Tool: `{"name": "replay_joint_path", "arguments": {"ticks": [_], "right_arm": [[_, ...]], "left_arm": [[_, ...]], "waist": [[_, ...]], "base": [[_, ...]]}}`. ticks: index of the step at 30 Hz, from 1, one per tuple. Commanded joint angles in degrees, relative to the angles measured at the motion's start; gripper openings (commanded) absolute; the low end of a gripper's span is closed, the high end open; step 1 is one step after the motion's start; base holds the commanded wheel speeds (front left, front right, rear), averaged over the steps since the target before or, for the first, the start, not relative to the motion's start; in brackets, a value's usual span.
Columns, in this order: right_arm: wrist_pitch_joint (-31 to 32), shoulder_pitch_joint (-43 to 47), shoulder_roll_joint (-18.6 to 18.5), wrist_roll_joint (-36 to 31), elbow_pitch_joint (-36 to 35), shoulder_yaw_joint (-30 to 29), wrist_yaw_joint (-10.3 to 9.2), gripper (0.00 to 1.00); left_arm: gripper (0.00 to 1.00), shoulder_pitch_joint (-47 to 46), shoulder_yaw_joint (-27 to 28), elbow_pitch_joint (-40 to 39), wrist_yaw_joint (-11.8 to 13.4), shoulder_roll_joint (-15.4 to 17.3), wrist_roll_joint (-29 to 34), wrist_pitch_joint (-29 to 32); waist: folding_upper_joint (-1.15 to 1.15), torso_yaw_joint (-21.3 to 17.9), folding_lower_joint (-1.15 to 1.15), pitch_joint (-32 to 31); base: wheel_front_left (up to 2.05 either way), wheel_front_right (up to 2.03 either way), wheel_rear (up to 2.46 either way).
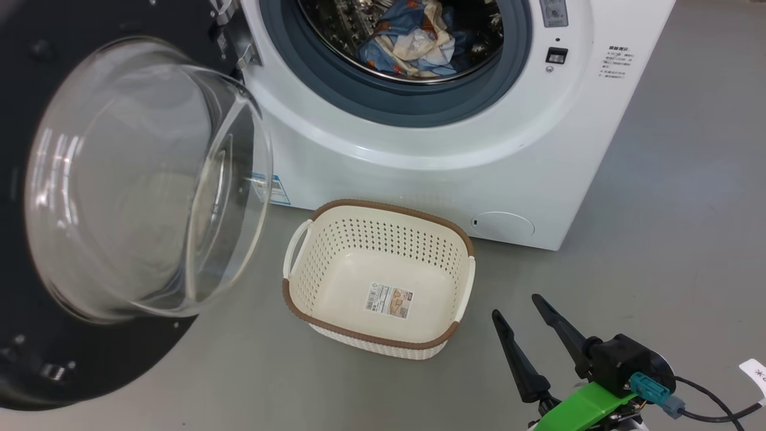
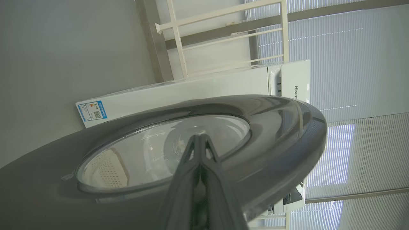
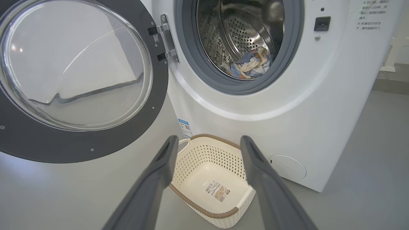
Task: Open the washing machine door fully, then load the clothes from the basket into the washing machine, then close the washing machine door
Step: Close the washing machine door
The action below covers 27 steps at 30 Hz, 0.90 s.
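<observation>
While fully splayed, right gripper empty.

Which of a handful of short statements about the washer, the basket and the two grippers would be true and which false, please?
1. The basket is empty. True.
2. The clothes lie on the floor beside the basket. False: they lie inside the washing machine.
3. The washing machine door is shut. False: it stands wide open, swung to the left.
4. The right gripper is open and holds nothing. True.
5. The left gripper is spread wide. False: its fingers are closed together, pointing at the door's outer face.
</observation>
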Motion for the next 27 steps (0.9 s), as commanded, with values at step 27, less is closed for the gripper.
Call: {"name": "replay_joint_path", "arguments": {"ticks": [27], "right_arm": [[-1.78, -0.63, 0.79, 1.77, 0.91, 2.96, 0.09, 1.00]], "left_arm": [[0.00, 13.40, -10.05, -32.78, 6.31, -14.31, -9.21, 13.93]], "waist": [[0.00, -4.12, 0.00, -0.74]], "base": [[0.00, 0.00, 0.00]]}}
